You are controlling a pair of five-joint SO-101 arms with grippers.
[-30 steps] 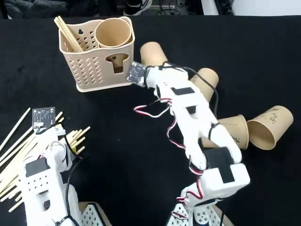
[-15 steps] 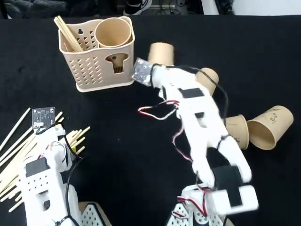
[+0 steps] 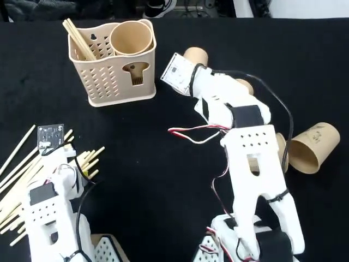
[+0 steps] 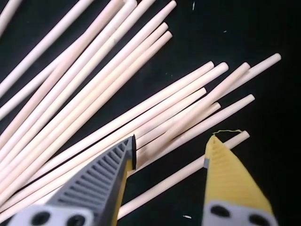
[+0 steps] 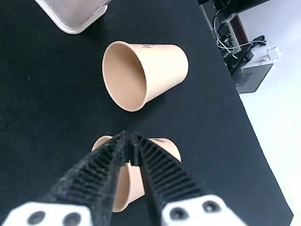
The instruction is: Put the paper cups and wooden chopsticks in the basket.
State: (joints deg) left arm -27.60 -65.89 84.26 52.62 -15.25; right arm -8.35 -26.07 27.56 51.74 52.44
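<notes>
The beige basket (image 3: 117, 76) stands at the back left, holding several wooden chopsticks (image 3: 79, 38) and one paper cup (image 3: 131, 37). Loose chopsticks (image 3: 16, 180) lie in a pile at the front left. My left gripper (image 4: 171, 141) hangs open just above that pile of chopsticks (image 4: 141, 117). Right of the basket a paper cup (image 3: 196, 54) lies on its side, its mouth (image 5: 150, 70) facing my right gripper (image 5: 130, 141). That gripper is shut above a second lying cup (image 5: 164, 148), nothing showing between its tips.
A third cup (image 3: 281, 155) peeks out from behind the right arm (image 3: 240, 117), and another cup (image 3: 313, 147) lies at the right. The table's far edge, with cables and a box (image 5: 244, 56) beyond it, is close behind the cups.
The right arm has risen and swung to the right. The cup beside the basket now shows farther right. The left arm has kept still.
</notes>
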